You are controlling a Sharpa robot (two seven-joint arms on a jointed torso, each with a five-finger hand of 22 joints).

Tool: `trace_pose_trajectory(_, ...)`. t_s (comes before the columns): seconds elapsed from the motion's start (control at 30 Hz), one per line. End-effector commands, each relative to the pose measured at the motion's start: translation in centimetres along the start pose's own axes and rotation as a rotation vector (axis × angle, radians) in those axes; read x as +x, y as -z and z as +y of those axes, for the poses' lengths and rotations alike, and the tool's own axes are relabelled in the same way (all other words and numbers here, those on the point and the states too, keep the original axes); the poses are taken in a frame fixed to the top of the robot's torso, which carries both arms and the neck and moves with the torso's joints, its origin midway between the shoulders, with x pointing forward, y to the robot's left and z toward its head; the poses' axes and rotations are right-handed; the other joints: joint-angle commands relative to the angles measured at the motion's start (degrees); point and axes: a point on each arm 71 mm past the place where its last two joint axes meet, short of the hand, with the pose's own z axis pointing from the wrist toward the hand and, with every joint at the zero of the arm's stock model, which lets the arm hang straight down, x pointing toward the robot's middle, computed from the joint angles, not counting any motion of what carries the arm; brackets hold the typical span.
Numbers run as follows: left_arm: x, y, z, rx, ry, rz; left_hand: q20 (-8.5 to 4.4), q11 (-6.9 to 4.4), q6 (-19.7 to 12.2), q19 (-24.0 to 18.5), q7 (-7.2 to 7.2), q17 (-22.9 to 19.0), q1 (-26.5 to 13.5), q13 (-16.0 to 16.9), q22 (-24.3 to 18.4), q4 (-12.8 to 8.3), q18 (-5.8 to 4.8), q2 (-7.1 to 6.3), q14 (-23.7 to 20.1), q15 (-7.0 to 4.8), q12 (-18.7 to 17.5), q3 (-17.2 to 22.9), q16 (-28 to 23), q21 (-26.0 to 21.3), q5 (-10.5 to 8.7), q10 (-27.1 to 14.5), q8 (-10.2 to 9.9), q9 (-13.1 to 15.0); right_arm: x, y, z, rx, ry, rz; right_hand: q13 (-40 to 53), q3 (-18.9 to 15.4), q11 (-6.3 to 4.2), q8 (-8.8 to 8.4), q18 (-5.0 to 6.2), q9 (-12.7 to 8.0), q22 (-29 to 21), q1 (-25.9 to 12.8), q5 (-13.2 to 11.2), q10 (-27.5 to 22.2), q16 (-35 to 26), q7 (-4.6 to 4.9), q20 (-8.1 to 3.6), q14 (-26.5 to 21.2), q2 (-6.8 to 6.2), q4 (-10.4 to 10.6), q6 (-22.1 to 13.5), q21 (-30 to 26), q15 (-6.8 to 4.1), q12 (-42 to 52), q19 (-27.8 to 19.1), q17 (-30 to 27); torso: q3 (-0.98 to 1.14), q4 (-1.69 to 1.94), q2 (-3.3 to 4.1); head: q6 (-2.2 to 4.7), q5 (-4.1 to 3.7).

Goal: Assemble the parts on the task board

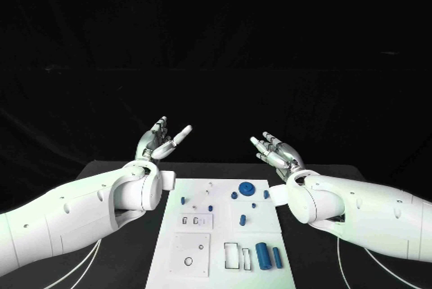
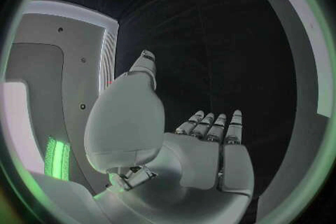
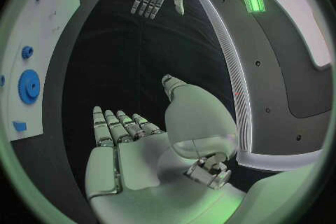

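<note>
Both hands are raised off the table with fingers spread and nothing in them — the left hand [image 1: 162,141] beyond the far left corner of the task board [image 1: 180,271], the right hand [image 1: 277,150] beyond its far right corner. The parts lie on the board, nearer the robot than either set of fingers. The blue cylinder [image 1: 264,255] lies near the board's near right edge, its long axis running away from the robot. The right hand looks the nearer one, though that is hard to judge.
</note>
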Motion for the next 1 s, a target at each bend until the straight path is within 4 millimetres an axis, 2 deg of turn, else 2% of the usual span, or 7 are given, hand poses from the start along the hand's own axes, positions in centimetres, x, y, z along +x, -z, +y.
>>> trace_pose_trajectory(0.03, 0.6, 0.0, -0.2, 0.028, 0.005, 0.065, 1.21, 1.23, 1.03, 0.22, 4.56, 0.25, 3.24, 0.19, 0.12, 0.9, 1.21, -0.55, 0.58, 1.25, 0.39, 0.18, 0.55, 0.32, 0.58, 0.61, 0.42, 0.37, 1.2, -0.2, 0.0, 0.032, 0.01, 0.221, 1.62, 2.3, -0.15, 3.86, 2.66, 3.02, 2.26, 9.6, 0.58, 14.23, 4.81, 10.06, 0.26, 15.88, -0.99, -4.5, 10.6, 4.35, -0.65, 3.15, 11.28, 2.95, -0.01, 0.04, 0.0, 0.0, -0.01)
trace_pose_trajectory(0.17, 0.6, 0.0, -0.2, 0.028, 0.005, 0.065, 1.74, 3.22, 3.9, 2.0, 6.44, 1.06, 4.14, 0.76, 0.53, 0.94, 2.25, 0.24, 3.53, 2.47, 1.23, 1.03, 1.57, 0.91, 0.36, 3.72, 1.43, 1.44, 1.3, -0.4, 0.0, 0.045, 0.025, 0.271, 2.69, 3.4, -1.11, 7.15, 4.29, 5.23, 3.77, 12.33, 0.46, 27.95, 8.55, 9.84, 0.14, 27.89, -1.69, -7.2, 19.53, 7.74, -2.19, 6.14, 20.43, 4.92, -0.01, 0.04, 0.0, 0.0, -0.01)
trace_pose_trajectory(0.27, 0.6, 0.0, -0.2, 0.028, 0.005, 0.065, 2.0, 5.43, 10.48, 9.04, 8.57, 3.51, 6.11, 1.91, 2.07, 0.91, 2.02, 2.33, 13.15, 3.95, 3.45, 3.76, 5.32, 3.6, -0.75, 11.29, 4.03, 3.68, 1.3, -0.4, 0.0, 0.051, 0.031, 0.292, 2.72, 5.32, -2.34, 10.58, 6.06, 7.37, 4.69, 14.32, 0.29, 41.1, 11.18, 9.29, 0.12, 38.56, -3.1, -10.39, 30.1, 10.85, -3.95, 7.63, 29.92, 6.14, -0.01, 0.04, 0.0, 0.0, -0.01)
trace_pose_trajectory(0.33, 0.6, 0.0, -0.2, 0.028, 0.005, 0.065, 1.8, 6.85, 19.54, 26.75, 9.41, 6.78, 7.62, 3.46, 5.72, 0.72, 2.53, 6.56, 27.6, 3.12, 7.38, 8.11, 11.08, 10.86, -2.41, 25.49, 7.8, 6.49, 1.3, -0.5, 0.0, 0.052, 0.032, 0.296, 2.63, 6.52, -2.97, 11.76, 6.68, 8.07, 4.51, 14.67, 0.29, 43.75, 11.36, 8.72, 0.12, 40.74, -3.71, -11.51, 34.55, 11.17, -4.65, 7.24, 31.5, 6.13, -0.01, 0.04, 0.0, 0.0, -0.01)
trace_pose_trajectory(0.37, -1.0, 0.7, -0.6, 0.027, 0.017, 0.083, 1.7, 6.63, 21.94, 30.62, 9.22, 8.34, 8.0, 3.58, 6.4, 0.57, 3.15, 7.52, 34.45, 2.56, 8.12, 9.11, 13.75, 12.65, -2.58, 29.44, 8.79, 7.18, -1.2, -1.3, 2.3, -0.182, 0.429, 0.198, 2.62, 7.12, -3.32, 12.31, 6.96, 8.38, 4.47, 14.78, 0.27, 44.96, 11.49, 8.4, 0.06, 41.73, -4.05, -11.96, 36.66, 11.36, -4.96, 7.13, 32.24, 6.15, -0.59, 1.77, 1.48, -0.94, -1.8)
trace_pose_trajectory(0.5, -1.1, 1.0, -0.7, 0.023, 0.024, 0.095, 1.21, 4.42, 35.64, 38.99, 8.1, 10.17, 9.92, 3.96, 7.48, 0.18, 5.67, 10.22, 43.4, -0.11, 11.26, 12.38, 17.36, 16.79, -2.98, 44.3, 14.42, 10.9, -1.4, -1.5, 3.0, -0.22, 0.52, 0.21, 2.55, 10.34, -4.36, 12.74, 7.41, 8.46, 4.13, 14.07, 0.12, 49.08, 11.4, 7.45, -0.36, 45.17, -5.62, -13.14, 41.74, 11.9, -5.95, 5.6, 35.01, 5.99, -0.64, 2.06, 2.18, -0.92, -2.19)
trace_pose_trajectory(1.0, -0.8, 3.0, -2.5, 0.025, 0.05, 0.205, -3.35, 0.67, 44.31, 50.63, 4.95, 16.08, 11.18, 3.4, 8.56, 0.06, 5.7, 8.77, 57.01, -4.62, 9.2, 16.7, 21.69, 22.69, -3.05, 57.45, 16.32, 11.15, -1.2, -1.8, 4.9, -0.285, 0.927, 0.34, 2.92, 16.56, -7.9, 13.94, 7.43, 8.79, 6.64, 12.07, 0.68, 59.65, 16.01, 4.36, -5.21, 59.26, -10.29, -15.31, 48.93, 18.68, -10.7, 3.1, 46.63, 10.14, -1.44, 3.49, 5.59, -0.59, -4.02)
